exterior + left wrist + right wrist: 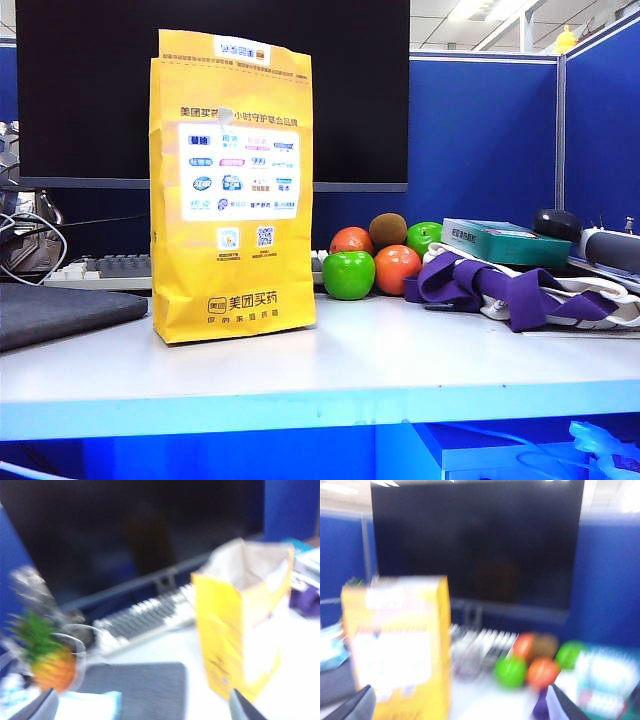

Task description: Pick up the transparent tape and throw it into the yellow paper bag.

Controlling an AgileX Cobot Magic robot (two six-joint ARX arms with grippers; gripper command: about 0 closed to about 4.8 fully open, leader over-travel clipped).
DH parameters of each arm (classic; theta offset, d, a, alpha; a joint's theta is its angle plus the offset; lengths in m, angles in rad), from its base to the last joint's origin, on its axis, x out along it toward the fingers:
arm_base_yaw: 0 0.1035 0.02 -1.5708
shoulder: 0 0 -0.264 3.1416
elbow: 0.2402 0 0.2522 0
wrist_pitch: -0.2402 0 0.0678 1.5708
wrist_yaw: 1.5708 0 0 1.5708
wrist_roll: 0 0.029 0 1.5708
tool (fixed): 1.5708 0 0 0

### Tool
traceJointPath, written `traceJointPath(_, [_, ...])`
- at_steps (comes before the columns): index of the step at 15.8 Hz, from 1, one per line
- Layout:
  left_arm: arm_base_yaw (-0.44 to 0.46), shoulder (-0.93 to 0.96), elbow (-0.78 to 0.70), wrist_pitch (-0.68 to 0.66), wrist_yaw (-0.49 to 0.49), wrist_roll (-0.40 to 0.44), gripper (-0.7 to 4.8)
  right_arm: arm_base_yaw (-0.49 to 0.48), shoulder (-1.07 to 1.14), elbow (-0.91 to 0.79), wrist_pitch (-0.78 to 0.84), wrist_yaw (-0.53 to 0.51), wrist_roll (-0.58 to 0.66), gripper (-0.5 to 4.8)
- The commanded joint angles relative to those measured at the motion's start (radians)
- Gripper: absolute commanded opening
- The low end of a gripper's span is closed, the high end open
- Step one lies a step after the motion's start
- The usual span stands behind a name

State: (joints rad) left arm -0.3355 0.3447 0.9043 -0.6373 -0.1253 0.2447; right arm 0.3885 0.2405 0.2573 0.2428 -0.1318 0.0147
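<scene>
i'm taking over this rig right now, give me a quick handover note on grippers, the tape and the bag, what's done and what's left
Left gripper: open, empty, raised over the table's left side near the yellow paper bag.
Right gripper: open, empty, raised and facing the bag and the fruit.
Neither arm shows in the exterior view.
Bag: upright on the table, left of centre, top open.
Transparent tape: on the table between the bag and the green apple, seen in the right wrist view; the wrist views are blurred. It is not inside the bag.
Left: pick up the tape and drop it in the bag.
</scene>
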Motion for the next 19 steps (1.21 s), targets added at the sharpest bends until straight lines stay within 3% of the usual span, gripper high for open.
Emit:
traceJointPath(1, [0.0,0.004,-0.082,0.099,0.018,-0.015,4.79,0.001,0.004,-0.048,0.002,0.024,0.066,4.79])
traceJointPath(2, [0.0,0.004,-0.086,0.091,0.016,-0.016,4.79,0.001,0.004,-0.048,-0.015,0.023,0.132,4.79])
traceJointPath(14, [0.0,0.005,-0.104,0.079,0.017,-0.017,4.79,0.0,0.005,-0.067,-0.037,0.022,0.132,4.79])
traceJointPath(17, [0.001,-0.01,-0.35,0.418,-0.002,-0.017,4.79,0.0,0.003,-0.15,0.048,0.019,0.132,4.79])
traceJointPath(19, [0.001,-0.016,-0.453,0.472,-0.005,-0.017,4.79,-0.007,-0.011,-0.159,0.061,0.019,0.133,4.79])
